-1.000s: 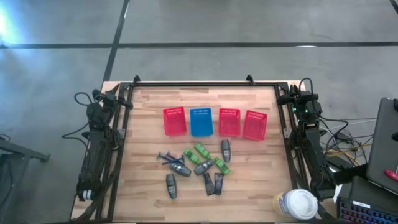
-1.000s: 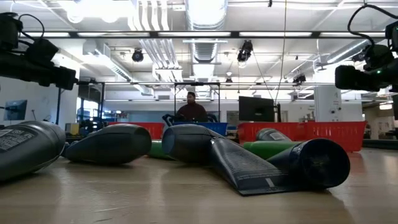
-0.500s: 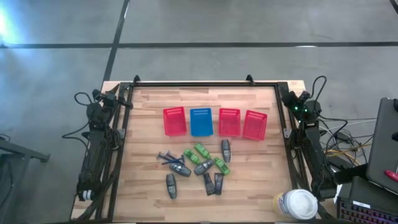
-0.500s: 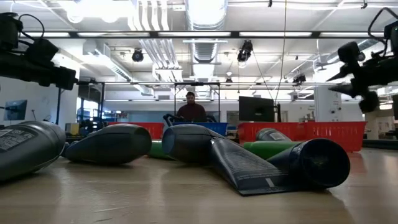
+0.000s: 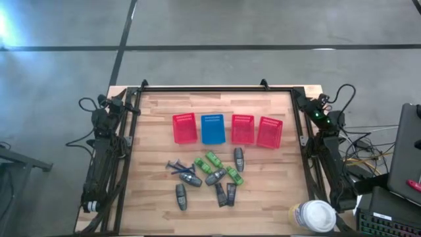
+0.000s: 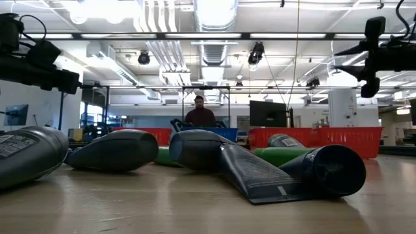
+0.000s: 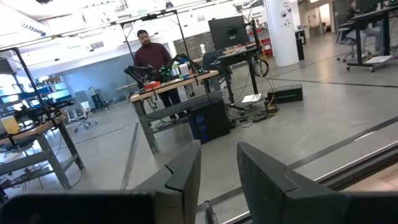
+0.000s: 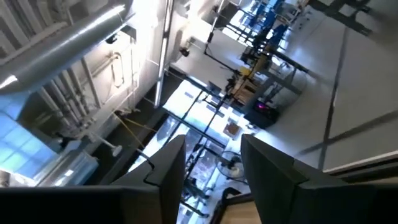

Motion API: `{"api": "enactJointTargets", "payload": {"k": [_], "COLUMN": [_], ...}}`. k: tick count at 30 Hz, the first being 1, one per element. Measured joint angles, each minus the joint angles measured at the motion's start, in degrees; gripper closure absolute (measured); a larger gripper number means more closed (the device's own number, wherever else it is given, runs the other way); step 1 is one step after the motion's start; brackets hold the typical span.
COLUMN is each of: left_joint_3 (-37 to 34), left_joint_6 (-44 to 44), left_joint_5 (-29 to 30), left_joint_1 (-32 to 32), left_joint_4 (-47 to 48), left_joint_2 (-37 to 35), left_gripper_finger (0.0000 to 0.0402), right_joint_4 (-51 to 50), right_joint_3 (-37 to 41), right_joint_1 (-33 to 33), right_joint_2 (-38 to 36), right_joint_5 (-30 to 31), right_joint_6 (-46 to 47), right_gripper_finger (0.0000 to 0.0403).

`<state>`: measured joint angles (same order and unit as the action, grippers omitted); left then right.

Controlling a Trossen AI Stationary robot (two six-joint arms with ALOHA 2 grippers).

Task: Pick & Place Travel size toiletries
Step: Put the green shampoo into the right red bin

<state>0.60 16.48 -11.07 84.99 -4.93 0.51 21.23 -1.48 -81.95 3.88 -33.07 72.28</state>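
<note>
The travel size toiletries (image 5: 209, 176) lie in a loose cluster on the near middle of the wooden table. They are grey tubes (image 5: 239, 158), bright green tubes (image 5: 214, 159), thin dark blue pieces (image 5: 176, 168) and small dark packets (image 5: 231, 192). The low view shows grey tubes (image 6: 123, 149) lying on their sides close up. My left gripper (image 7: 217, 177) is open and waits at the table's far left corner (image 5: 120, 102). My right gripper (image 8: 212, 171) is open and raised at the far right corner (image 5: 308, 104), well away from the toiletries.
Four slotted baskets stand in a row beyond the cluster: a red one (image 5: 185, 128), a blue one (image 5: 212, 129) and two red ones (image 5: 243, 129) (image 5: 270, 131). A lidded cup (image 5: 314, 215) sits off the near right corner. A person (image 6: 200, 114) stands far behind the table.
My right gripper has risen at the table's far right corner and tipped upward. The left arm and the toiletries have stayed where they were.
</note>
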Motion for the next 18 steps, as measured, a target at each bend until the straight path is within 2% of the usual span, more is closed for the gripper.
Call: {"api": "enactJointTargets", "payload": {"k": [7,11,15,18], "left_joint_3": [0.0,0.0,0.0,0.0], "left_joint_6": [0.0,0.0,0.0,0.0], "left_joint_5": [0.0,0.0,0.0,0.0], "left_joint_1": [0.0,0.0,0.0,0.0], "left_joint_4": [0.0,0.0,0.0,0.0], "left_joint_2": [0.0,0.0,0.0,0.0], "left_gripper_finger": [0.0291,0.0291,0.0291,0.0291], "right_joint_4": [2.0,-2.4,-8.3,-18.5], "right_joint_3": [-4.0,-5.0,-11.1,-18.6], "right_joint_1": [2.1,5.3,16.4,28.8], "right_joint_2": [0.8,6.9,16.1,24.3], "right_joint_5": [-0.9,-5.7,-7.4,-1.6], "right_joint_6": [0.5,2.6,-3.2,-13.3], "right_gripper_finger": [0.0261,0.0265,0.0245,0.0225]}}
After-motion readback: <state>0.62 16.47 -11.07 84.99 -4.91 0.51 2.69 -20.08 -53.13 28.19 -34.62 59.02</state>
